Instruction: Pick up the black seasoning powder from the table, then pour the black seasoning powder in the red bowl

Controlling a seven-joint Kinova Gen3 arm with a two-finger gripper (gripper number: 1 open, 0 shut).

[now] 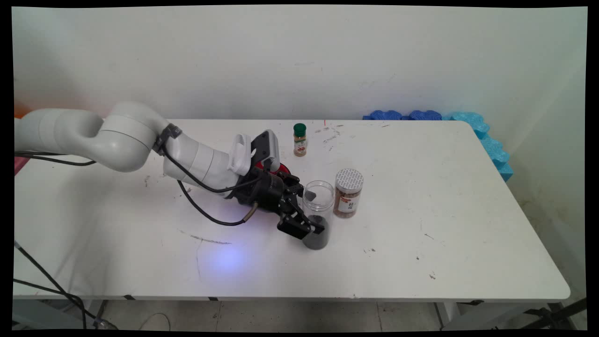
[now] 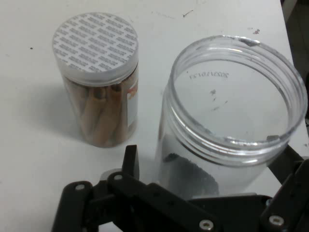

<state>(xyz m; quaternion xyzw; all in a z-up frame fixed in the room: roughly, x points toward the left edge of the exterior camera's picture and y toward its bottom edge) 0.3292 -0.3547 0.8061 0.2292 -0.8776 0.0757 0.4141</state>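
Hand view: jaws clasp lidless clear jar (image 2: 231, 121), dark contents low.

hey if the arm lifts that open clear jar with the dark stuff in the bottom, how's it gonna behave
The clear jar looks like rigid, smooth plastic, so probably stiff but slippery. Only its bottom holds dark contents, so it is likely light. With no lid on, tilting could spill them.

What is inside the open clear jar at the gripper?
The clear jar has no lid. Dark material fills its lower part, seen through the wall. The gripper is around the jar, and its linkage covers the jar's base in the hand view, so how the material lies there is hidden.
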